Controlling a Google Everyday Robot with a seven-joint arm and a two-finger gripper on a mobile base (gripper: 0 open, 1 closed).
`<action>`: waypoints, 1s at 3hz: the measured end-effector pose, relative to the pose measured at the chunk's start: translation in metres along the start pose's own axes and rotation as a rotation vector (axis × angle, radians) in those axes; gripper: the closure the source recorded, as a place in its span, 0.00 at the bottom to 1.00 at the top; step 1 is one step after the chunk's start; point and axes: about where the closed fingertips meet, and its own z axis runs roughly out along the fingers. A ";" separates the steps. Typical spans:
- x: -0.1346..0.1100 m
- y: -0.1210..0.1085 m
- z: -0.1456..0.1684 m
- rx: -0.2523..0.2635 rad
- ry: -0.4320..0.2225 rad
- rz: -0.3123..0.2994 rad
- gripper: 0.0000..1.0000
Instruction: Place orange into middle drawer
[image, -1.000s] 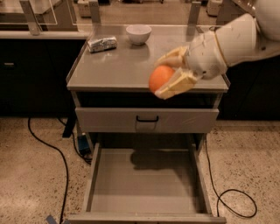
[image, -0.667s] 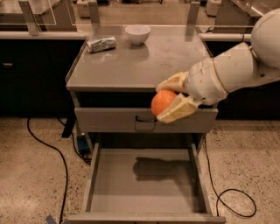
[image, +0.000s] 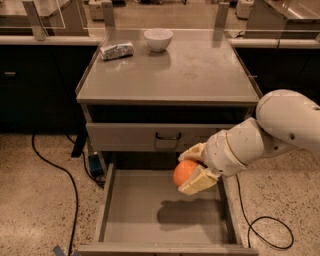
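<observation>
My gripper (image: 192, 168) is shut on the orange (image: 184, 172), a bright round fruit held between two cream fingers (image: 198, 182). It hangs above the right part of the open middle drawer (image: 150, 215), a wide shallow grey box pulled out near the floor. Its shadow falls on the drawer floor below. The white arm reaches in from the right.
Above the open drawer is a shut drawer with a dark loop handle (image: 167, 136). On the cabinet top (image: 200, 70) stand a white bowl (image: 158, 39) and a silvery packet (image: 117, 50). Black cables (image: 60, 175) lie on the floor at left and right.
The gripper with the orange has come down from the cabinet-top edge, past the upper drawer front, to just over the open drawer.
</observation>
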 end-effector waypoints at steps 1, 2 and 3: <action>0.000 0.000 0.000 0.000 0.000 0.000 1.00; 0.006 -0.002 0.017 0.045 -0.007 -0.004 1.00; 0.022 -0.010 0.067 0.069 -0.036 0.040 1.00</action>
